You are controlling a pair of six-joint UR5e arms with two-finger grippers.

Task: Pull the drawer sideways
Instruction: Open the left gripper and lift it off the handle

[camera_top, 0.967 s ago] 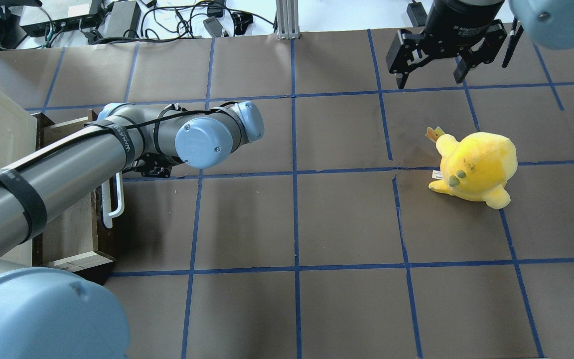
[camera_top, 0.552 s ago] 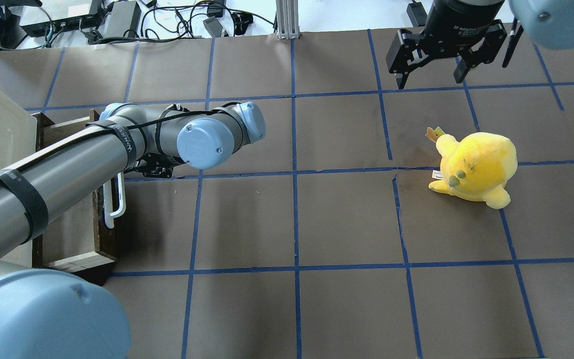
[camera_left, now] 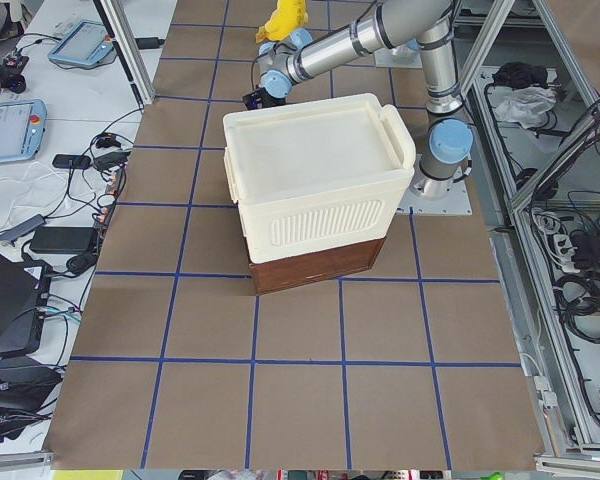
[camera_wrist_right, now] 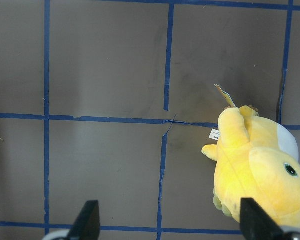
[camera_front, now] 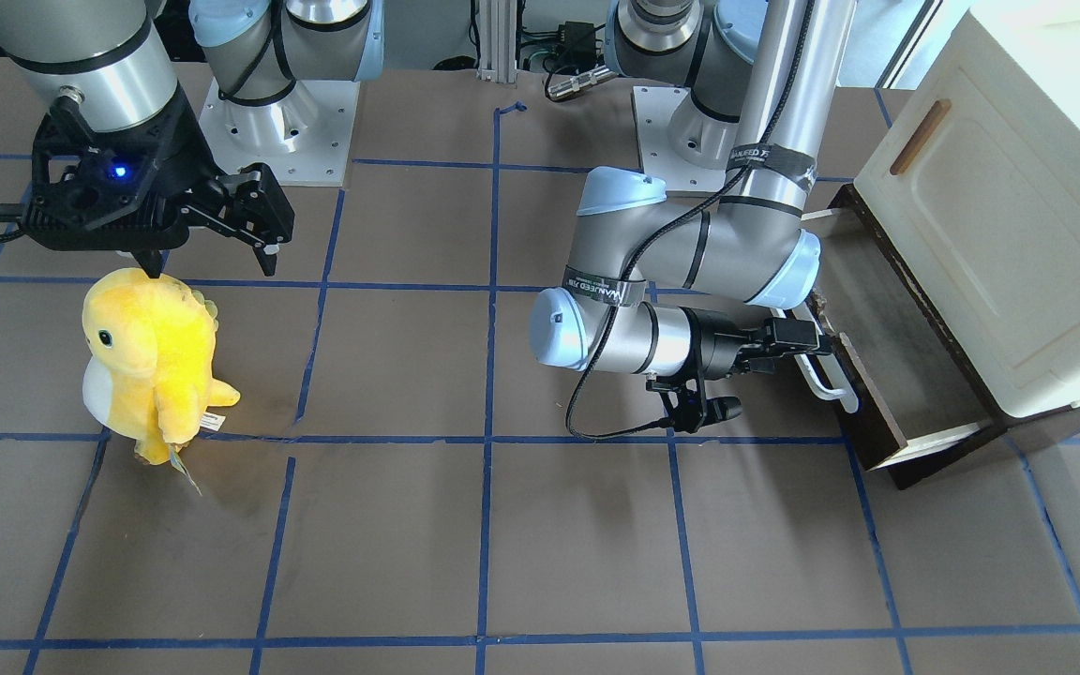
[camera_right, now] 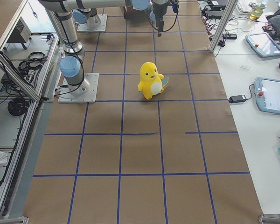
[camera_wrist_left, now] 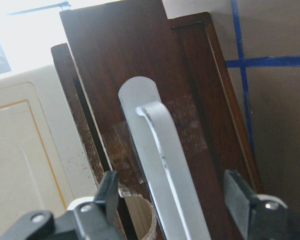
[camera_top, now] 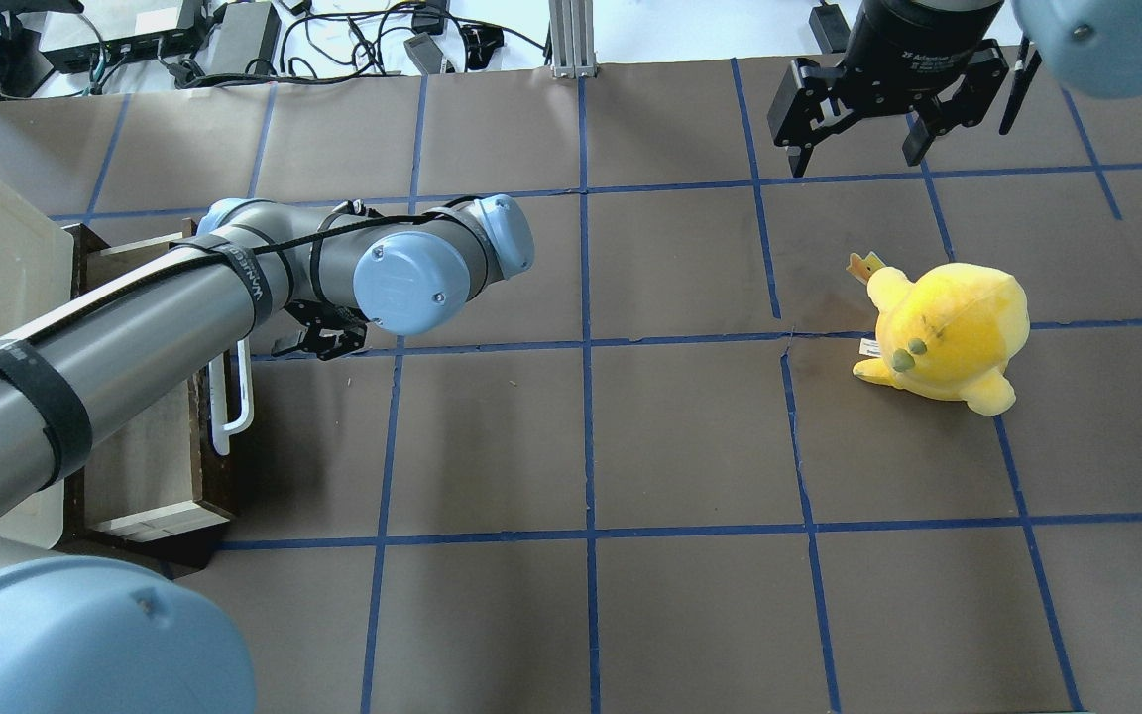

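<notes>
The drawer (camera_front: 870,405) stands partly pulled out of the cabinet, with a dark brown front, a pale wood inside (camera_top: 150,466) and a white loop handle (camera_front: 826,375). My left gripper (camera_front: 807,339) is open at the far end of the handle (camera_top: 239,397). In the left wrist view the gripper (camera_wrist_left: 172,200) has one finger on each side of the white bar (camera_wrist_left: 160,150), not closed on it. My right gripper (camera_top: 854,159) is open and empty above the table's far right, and it also shows in the front view (camera_front: 212,262).
The cream-white cabinet (camera_front: 1018,216) with a small brown handle sits over the drawer at my left. A yellow plush toy (camera_top: 943,332) stands on the right half of the table, just below my right gripper (camera_wrist_right: 170,220). Blue tape lines grid the brown table.
My left wrist has shifted slightly right, away from the cabinet. The drawer front and handle look a touch further out. The right arm and the plush have not moved.
</notes>
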